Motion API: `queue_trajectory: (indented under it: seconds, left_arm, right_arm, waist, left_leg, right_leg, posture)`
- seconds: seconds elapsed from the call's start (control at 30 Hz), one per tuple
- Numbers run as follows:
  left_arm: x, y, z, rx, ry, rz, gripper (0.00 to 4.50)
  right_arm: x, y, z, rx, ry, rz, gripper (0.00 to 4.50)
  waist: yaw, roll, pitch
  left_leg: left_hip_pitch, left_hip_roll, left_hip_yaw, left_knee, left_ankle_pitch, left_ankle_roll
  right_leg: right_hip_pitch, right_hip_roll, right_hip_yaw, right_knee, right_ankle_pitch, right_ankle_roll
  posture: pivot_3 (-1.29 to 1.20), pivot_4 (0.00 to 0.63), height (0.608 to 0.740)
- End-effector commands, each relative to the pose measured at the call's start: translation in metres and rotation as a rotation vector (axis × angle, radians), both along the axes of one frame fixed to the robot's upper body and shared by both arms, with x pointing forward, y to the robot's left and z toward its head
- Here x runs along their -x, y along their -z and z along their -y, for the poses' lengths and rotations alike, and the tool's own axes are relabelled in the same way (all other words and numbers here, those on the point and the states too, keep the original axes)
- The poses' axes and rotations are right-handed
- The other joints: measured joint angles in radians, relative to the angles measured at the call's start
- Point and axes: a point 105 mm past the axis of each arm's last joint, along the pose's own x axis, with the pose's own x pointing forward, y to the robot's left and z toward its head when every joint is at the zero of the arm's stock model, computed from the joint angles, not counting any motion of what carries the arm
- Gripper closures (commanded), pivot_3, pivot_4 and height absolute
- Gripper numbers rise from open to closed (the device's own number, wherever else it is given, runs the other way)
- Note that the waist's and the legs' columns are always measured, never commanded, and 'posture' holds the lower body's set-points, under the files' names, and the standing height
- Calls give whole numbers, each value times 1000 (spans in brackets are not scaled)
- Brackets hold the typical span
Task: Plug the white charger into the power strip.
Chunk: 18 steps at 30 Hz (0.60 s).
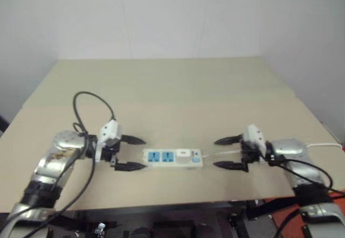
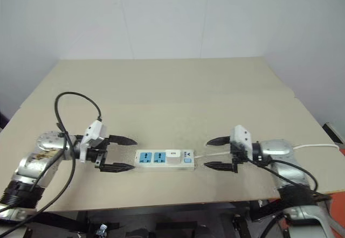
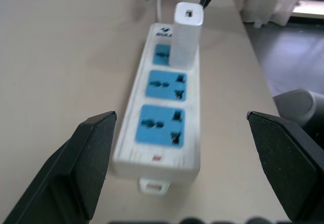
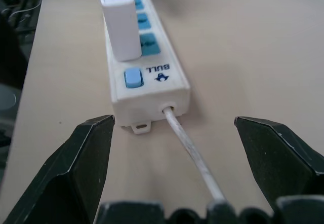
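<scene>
The power strip [image 1: 172, 158] lies on the table [image 1: 172, 87] between the two grippers. The white charger [image 1: 184, 154] stands in its socket nearest the right gripper [image 1: 228, 153]. The left gripper [image 1: 131, 153] is at the other end.

Brand: "BULL", dark print with a small logo beside it, on the power strip [image 4: 147, 77].
Position: on the strip's white top face, next to the blue switch [image 4: 132, 77].

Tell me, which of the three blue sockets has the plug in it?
The socket nearest the switch, at the cable end: the white charger stands upright in it. The other two on the power strip are empty.
</scene>
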Motion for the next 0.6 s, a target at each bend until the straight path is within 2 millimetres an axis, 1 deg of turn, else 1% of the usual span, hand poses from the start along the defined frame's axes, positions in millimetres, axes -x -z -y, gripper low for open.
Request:
queue_trajectory:
  seconds: [0.03,0.13,0.23,0.37,0.5,0.6]
  left_arm:
    - [6,-22,-19,-4,-41,51,0]
    - [14,-26,-31,-18,-68,43,0]
    - [21,-26,-38,-30,-87,33,0]
    - [23,-28,-40,-42,-105,38,0]
    - [26,-32,-41,-43,-108,40,0]
    - [27,-32,-43,-44,-114,36,0]
  right_arm:
    - [6,-25,12,-46,85,56,59]
    - [8,-32,20,-54,175,77,59]
    - [10,-35,27,-51,234,83,59]
    - [13,-39,32,-50,258,84,59]
    - [14,-39,36,-36,271,87,59]
    - [15,-36,34,-33,273,81,59]
  waist:
    - [-1,0,0]
    - [-1,0,0]
    - [0,0,0]
    - [3,0,0]
    - [2,0,0]
    - [1,0,0]
  left_leg:
    - [0,0,0,0,0,0]
    - [0,0,1,0,-1,-1]
    - [1,0,1,0,-2,-2]
    - [1,0,2,0,-2,-2]
    - [0,0,4,0,-3,-1]
    - [0,0,4,0,-3,-1]
  right_leg:
    - [0,0,0,0,0,0]
    - [0,0,1,0,0,0]
    - [0,0,0,1,0,0]
    - [0,0,0,0,0,0]
    - [0,0,0,-1,0,0]
    - [0,0,0,-1,-1,0]
  posture:
    - [0,150,740]
    - [0,150,740]
    - [0,150,740]
    - [0,150,740]
    - [0,150,740]
    - [0,150,740]
